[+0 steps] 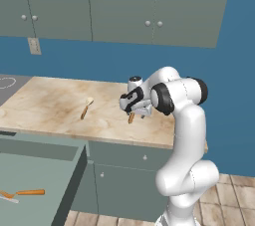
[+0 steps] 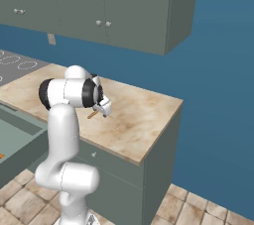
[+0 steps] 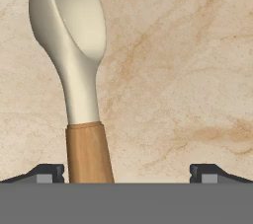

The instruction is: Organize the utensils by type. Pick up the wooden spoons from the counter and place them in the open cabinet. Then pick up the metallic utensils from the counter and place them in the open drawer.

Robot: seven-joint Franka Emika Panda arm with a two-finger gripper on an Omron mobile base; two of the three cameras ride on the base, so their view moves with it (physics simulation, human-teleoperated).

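Over the counter [image 1: 55, 105], the gripper [image 3: 126, 173] hangs with jaws wide apart around a wooden spoon [image 3: 74, 70] lying flat; a second spoon [image 1: 86, 107] rests near the counter's middle.

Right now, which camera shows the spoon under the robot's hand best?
The hand view: the wooden spoon lies close up, pale bowl and brown handle clear. In the left base view just its handle end pokes out under the hand; in the right base view, a brown sliver.
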